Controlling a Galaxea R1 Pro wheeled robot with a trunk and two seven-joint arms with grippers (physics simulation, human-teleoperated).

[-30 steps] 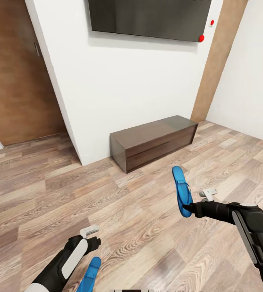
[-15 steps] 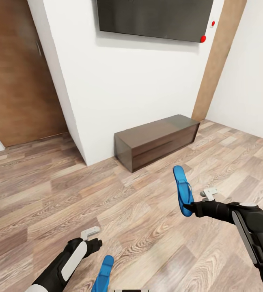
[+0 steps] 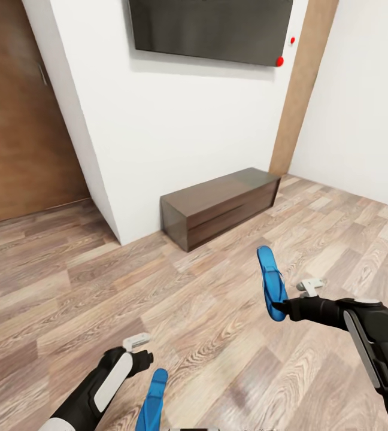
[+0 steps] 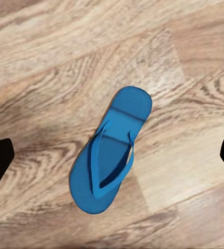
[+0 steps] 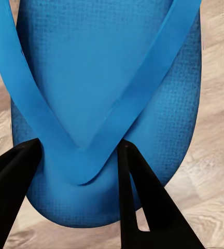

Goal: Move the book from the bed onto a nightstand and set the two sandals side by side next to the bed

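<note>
One sandal (image 5: 107, 98) between right fingers (image 5: 138, 202), other sandal (image 4: 111, 150) floored.

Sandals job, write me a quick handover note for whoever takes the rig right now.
Right hand: shut on one sandal, held up off the floor.
Left hand: open, hovering over the other sandal, which lies flat on the wood floor.
In view ahead: a long low cabinet against the wall, a TV above it.
Done: one sandal picked up.
Left: carry both sandals to the bed, set them side by side, then move the book to a nightstand.
</note>
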